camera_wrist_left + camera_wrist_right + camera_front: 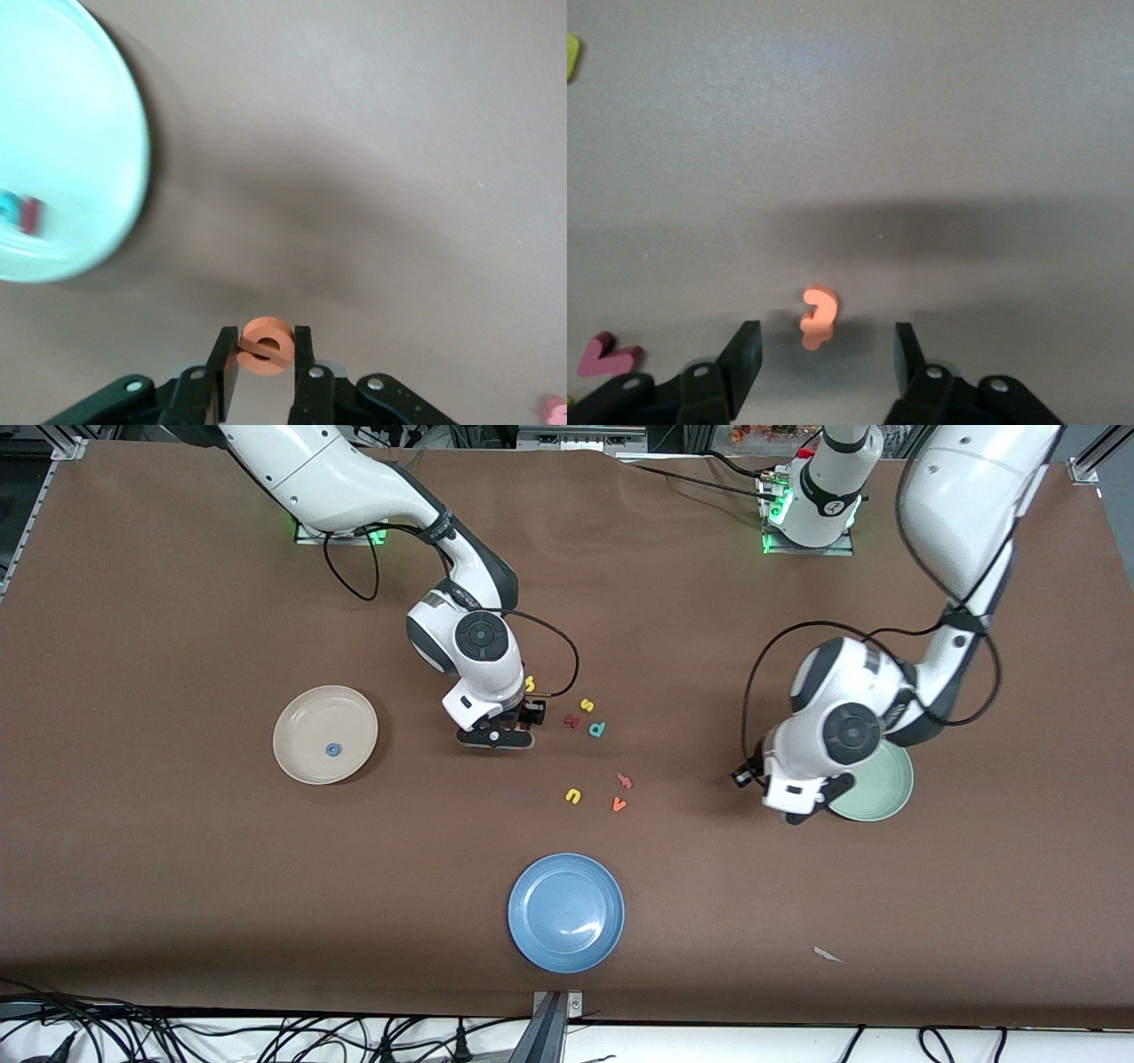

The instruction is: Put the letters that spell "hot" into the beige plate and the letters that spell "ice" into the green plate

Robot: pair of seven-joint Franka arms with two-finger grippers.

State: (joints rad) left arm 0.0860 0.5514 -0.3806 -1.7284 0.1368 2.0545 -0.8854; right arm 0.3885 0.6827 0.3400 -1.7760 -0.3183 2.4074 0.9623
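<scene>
- Brown table (177,868), three plates on it. The blue plate (566,911) sits nearest the front camera and has nothing to do with this job.
- Beige plate (325,734), toward the right arm's end: it holds the blue o (333,750) and nothing else I can see.
- Green plate (877,784), toward the left arm's end, half hidden under the left arm. The left wrist view shows a teal bit (9,208) and a dark red bit (33,215) in it. They're blurry, but I'd guess the c and the i.
- Left gripper (266,352) hangs over bare table just beside the green plate, pinching the orange e (266,345) by its outer edges.
- Right gripper (820,354) is low over the orange t (818,317), fingers spread on either side and not touching it.
- Yellow h (530,684) lies on the table right beside the right gripper.
- Leftover letters are scattered mid-table, like the yellow u (573,796) and orange v (619,805).
- Handling, my guess: these look like featherweight foam, a bit squishy and easy to flick away. I'd squeeze the t gently across its stem and drop it low so it doesn't bounce off the plate.
</scene>
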